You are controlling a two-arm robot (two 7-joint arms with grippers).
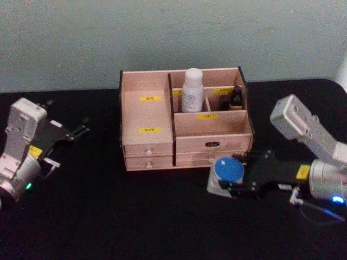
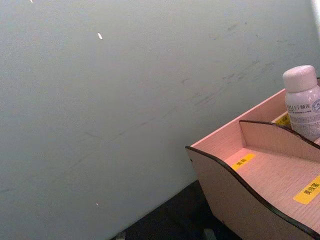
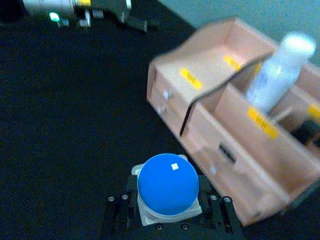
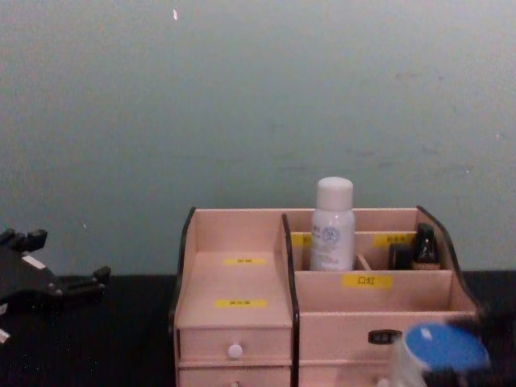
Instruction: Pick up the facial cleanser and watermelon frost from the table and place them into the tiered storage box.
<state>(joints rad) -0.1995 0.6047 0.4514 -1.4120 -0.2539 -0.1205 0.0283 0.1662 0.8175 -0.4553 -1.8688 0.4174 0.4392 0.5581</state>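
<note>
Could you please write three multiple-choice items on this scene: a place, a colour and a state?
1. Where does the white bottle stand? A on the table; B in a rear compartment of the tiered storage box; C in a drawer.
2. What colour is the top of the jar? A red; B blue; C green.
3. How is the right gripper? A open; B holding the bottle; C shut on the jar.
Answers: B, it stands behind the front tier; B, blue from above; C, its fingers flank the jar, the left gripper is open.
</note>
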